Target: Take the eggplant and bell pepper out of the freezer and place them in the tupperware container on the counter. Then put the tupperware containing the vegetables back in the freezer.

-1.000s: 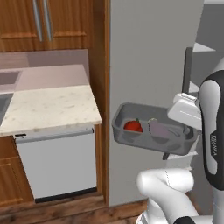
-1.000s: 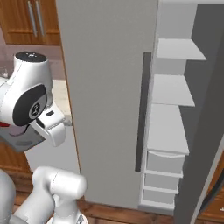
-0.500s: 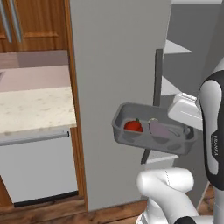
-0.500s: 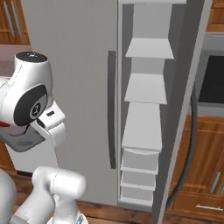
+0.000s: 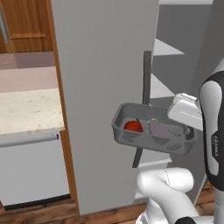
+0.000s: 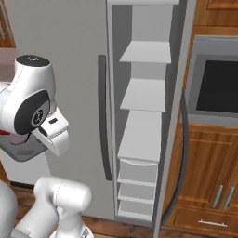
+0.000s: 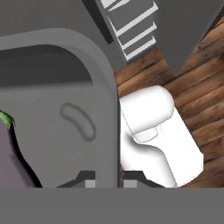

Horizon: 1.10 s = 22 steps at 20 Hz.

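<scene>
The dark grey tupperware container point(image 5: 131, 136) hangs in the air in front of the freezer point(image 5: 105, 78), and my gripper point(image 7: 107, 180) is shut on its right wall. Inside it lie the red bell pepper point(image 5: 133, 126) and the purple eggplant point(image 5: 159, 130). In the hand view the container's rim point(image 7: 110, 105) runs between my fingertips point(image 7: 89, 181), with the eggplant point(image 7: 11, 159) at the lower left. The freezer compartment point(image 6: 145, 93) stands open, showing pale shelves and lower drawers. The beige counter point(image 5: 26, 111) is at the left.
The freezer's closed left door carries a long dark handle point(image 6: 103, 121). Its opened door point(image 6: 179, 139) stands edge-on at the right, beside wooden cabinets and a dark oven window point(image 6: 216, 86). A grey appliance front point(image 5: 30, 170) sits under the counter. Wooden floor lies below.
The whole scene has slid left in both base views as the base moved right, bringing the open freezer shelves to the middle. The container stays in my gripper, contents unmoved.
</scene>
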{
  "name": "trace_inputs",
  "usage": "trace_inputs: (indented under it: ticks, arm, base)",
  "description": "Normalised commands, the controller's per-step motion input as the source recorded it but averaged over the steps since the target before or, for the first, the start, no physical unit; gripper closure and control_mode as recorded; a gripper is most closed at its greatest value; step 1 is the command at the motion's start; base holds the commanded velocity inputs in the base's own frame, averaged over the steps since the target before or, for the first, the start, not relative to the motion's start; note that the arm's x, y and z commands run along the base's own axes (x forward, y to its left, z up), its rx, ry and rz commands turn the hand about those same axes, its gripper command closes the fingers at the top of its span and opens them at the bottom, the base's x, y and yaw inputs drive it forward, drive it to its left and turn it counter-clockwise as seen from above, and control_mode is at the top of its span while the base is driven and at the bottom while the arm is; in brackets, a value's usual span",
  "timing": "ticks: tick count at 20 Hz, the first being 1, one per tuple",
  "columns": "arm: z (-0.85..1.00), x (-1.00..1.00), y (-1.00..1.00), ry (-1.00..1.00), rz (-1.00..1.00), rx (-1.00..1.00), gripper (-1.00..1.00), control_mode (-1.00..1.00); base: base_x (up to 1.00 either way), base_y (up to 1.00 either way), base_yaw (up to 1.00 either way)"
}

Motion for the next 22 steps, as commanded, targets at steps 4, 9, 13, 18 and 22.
trace_inputs:
  ticks: [4, 9, 13, 18, 22]
  arm:
    - [0.00, 0.00, 0.00, 0.00, 0.00, 0.00, 1.00, 1.00]
    - [0.00, 0.00, 0.00, 0.00, 0.00, 0.00, 1.00, 1.00]
    - [0.00, 0.00, 0.00, 0.00, 0.00, 0.00, 1.00, 1.00]
    - [0.00, 0.00, 0.00, 0.00, 0.00, 0.00, 1.00, 1.00]
    - [0.00, 0.00, 0.00, 0.00, 0.00, 0.00, 1.00, 1.00]
  base:
    - [0.47, -0.45, 0.04]
    - [0.51, -0.28, 0.03]
    - [0.52, -0.16, 0.03]
    - [0.29, -0.34, 0.04]
    - [0.04, -0.56, 0.05]
